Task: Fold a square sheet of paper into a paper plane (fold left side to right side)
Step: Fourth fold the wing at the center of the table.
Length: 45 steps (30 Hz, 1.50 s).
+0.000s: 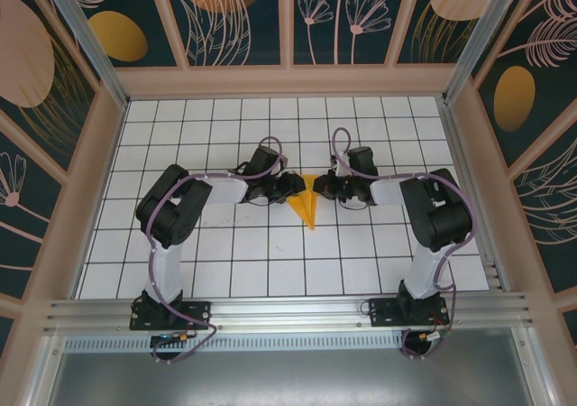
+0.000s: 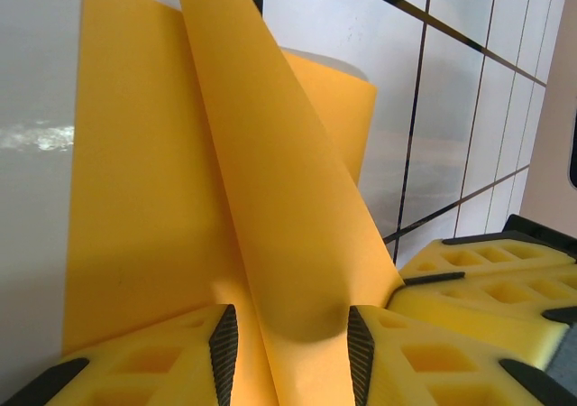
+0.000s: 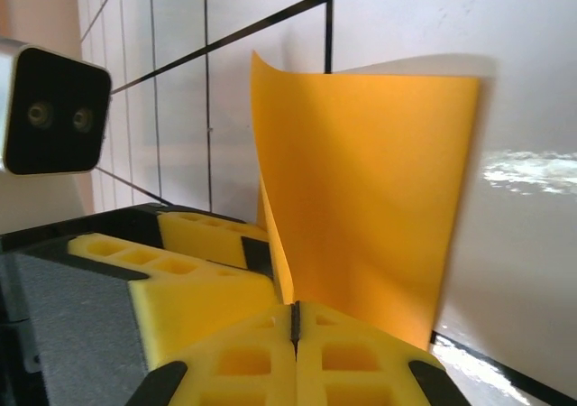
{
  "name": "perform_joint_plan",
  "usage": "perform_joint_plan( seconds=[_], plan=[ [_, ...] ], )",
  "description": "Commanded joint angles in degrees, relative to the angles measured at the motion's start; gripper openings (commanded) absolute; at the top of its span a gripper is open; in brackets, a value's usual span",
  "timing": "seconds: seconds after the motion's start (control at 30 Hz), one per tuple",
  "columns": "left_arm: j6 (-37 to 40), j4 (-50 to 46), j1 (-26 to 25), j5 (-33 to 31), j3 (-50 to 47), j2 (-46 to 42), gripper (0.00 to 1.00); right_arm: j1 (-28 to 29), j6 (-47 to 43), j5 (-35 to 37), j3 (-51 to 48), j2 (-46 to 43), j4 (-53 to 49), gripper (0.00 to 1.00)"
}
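The paper (image 1: 309,204) lies at the middle of the table (image 1: 225,244), on the white tiles, squarely between the two claws. From above it reads as a narrow shape tapering to a point toward the near edge. Up close it is not flat: one part rests on the tiles while a flap stands up from it, curling over in a soft roll rather than a sharp crease. The right claw (image 3: 295,323) is pressed together, its yellow pads meeting on an edge of that upright flap, so it is pinching the paper. The left claw (image 2: 290,347) stands partly spread with the rolled flap running between its pads (image 2: 223,345). The roll fills the gap, but we cannot tell whether the pads truly bear on it or only fence it in. The two claws sit very near each other, one on each side of the paper. We judge the fold to be midway, the flap raised but not yet laid across and pressed. The risks follow from that. If the right claw carries the flap over while the left side is only loosely kept, the paper could slide on the smooth table and the edges land out of line, giving a crooked crease. If both grip and draw apart, thin paper may tear or crumple at the pinch. With so little room between them, the claws could also knock together.
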Motion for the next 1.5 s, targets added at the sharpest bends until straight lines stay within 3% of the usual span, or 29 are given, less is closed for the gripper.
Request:
perform_joint_plan(
  seconds=[0.0,1.47],
  plan=[
    [1.82,-3.62,-0.39,-2.17,-0.62,2.25,0.41,0.23,-2.5,2.53,1.71,1.1,-3.02,0.02],
    [1.67,-2.56,-0.46,-1.39,-1.5,1.04,0.41,0.88,-6.01,9.28,4.03,4.9,-11.88,0.02]
  ],
)
